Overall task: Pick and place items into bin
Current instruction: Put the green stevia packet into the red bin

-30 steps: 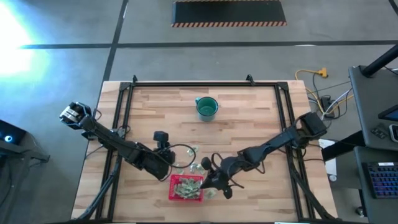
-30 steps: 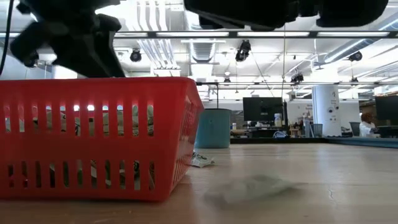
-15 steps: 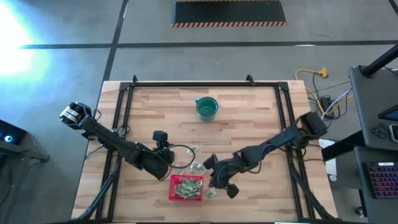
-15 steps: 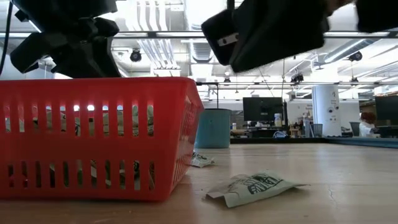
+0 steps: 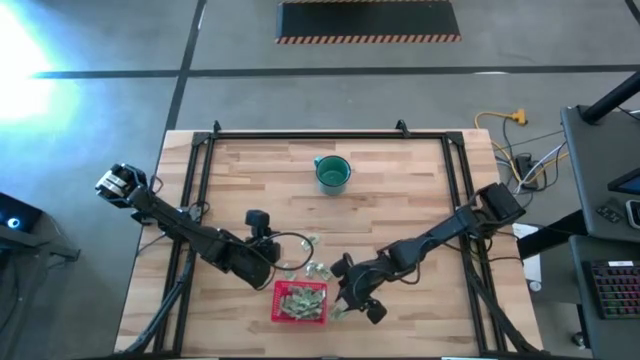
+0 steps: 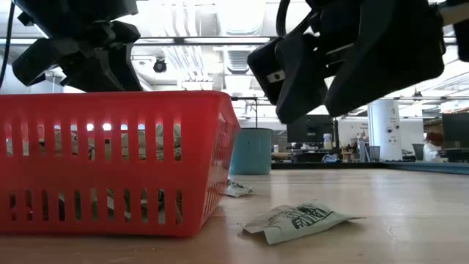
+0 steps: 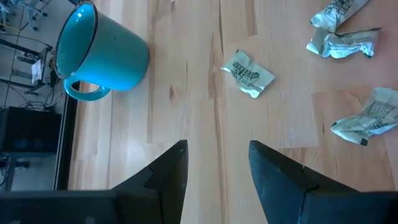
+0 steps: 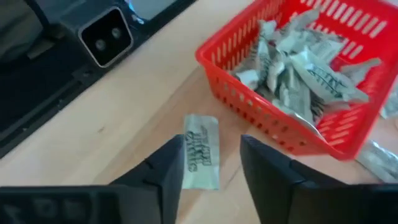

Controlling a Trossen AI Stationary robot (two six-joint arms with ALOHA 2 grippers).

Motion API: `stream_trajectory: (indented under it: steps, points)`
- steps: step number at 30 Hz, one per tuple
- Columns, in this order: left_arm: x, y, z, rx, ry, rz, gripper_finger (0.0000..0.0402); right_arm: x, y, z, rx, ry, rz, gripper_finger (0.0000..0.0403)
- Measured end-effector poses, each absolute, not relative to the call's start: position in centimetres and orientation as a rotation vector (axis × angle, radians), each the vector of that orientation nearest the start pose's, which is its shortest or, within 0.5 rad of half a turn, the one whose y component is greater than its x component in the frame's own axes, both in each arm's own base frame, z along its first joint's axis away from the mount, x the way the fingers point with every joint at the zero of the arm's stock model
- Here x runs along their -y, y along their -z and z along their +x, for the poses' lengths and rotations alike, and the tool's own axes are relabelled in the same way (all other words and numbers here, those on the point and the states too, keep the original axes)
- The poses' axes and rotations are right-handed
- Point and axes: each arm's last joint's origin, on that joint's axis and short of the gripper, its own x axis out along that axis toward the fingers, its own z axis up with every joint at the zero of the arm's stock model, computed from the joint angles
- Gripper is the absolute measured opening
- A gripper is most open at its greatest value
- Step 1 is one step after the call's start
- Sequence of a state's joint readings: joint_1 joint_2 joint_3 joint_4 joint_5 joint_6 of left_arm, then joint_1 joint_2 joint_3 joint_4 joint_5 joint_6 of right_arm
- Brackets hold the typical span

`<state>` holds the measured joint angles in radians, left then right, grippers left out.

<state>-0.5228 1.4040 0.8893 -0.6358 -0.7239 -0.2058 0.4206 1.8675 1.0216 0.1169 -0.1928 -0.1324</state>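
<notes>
The right gripper has its two dark fingers spread apart with nothing between them, poised above a single flat packet that lies on the wooden table just beside the red bin, outside its wall. In the low view this packet rests flat on the wood close to the bin's corner, and the right gripper hangs over it without touching.

The bin holds a heap of pale green and whitish packets, piled loosely against one another. A few more loose packets lie scattered on the table beyond the bin, on the side toward the teal cup.

The left gripper hovers beside the bin, over the bare wood on that same side, its fingers parted and empty. The cup stands well apart from the bin, farther across the table.
</notes>
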Motion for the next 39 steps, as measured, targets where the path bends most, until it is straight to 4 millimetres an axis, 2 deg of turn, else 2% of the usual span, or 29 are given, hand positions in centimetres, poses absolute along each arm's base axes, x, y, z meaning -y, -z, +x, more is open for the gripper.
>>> stream_trajectory:
  steps: [4, 9, 18, 22, 29, 33, 39]
  points:
    - [11.1, -21.2, 23.0, -0.907, -0.271, 0.485, 0.0154, -15.9, -14.6, 34.0, -0.698, -0.629, -0.194, 0.0174]
    - [11.1, -21.2, 23.0, -0.907, -0.271, 0.485, 0.0154, -16.0, -14.4, 33.7, -0.694, -0.631, -0.184, 0.0187]
    - [11.1, -21.2, 23.0, -0.905, -0.271, 0.482, 0.0154, -16.6, -10.8, 34.7, -0.769, -0.683, -0.155, 0.0185]
    - [11.1, -21.2, 23.0, -0.904, -0.271, 0.482, 0.0154, -16.7, -11.2, 35.5, -0.807, -0.681, -0.146, 0.0183]
    - [11.0, -21.1, 23.0, -0.906, -0.27, 0.482, 0.0154, -16.7, -11.1, 35.5, -0.827, -0.681, -0.148, 0.0182]
    - [11.1, -21.1, 23.0, -0.907, -0.269, 0.482, 0.0154, -16.5, -10.9, 35.3, -0.845, -0.671, -0.153, 0.0172]
    - [11.1, -21.1, 23.0, -0.906, -0.27, 0.482, 0.0154, -16.4, -10.7, 35.3, -0.849, -0.656, -0.184, 0.013]
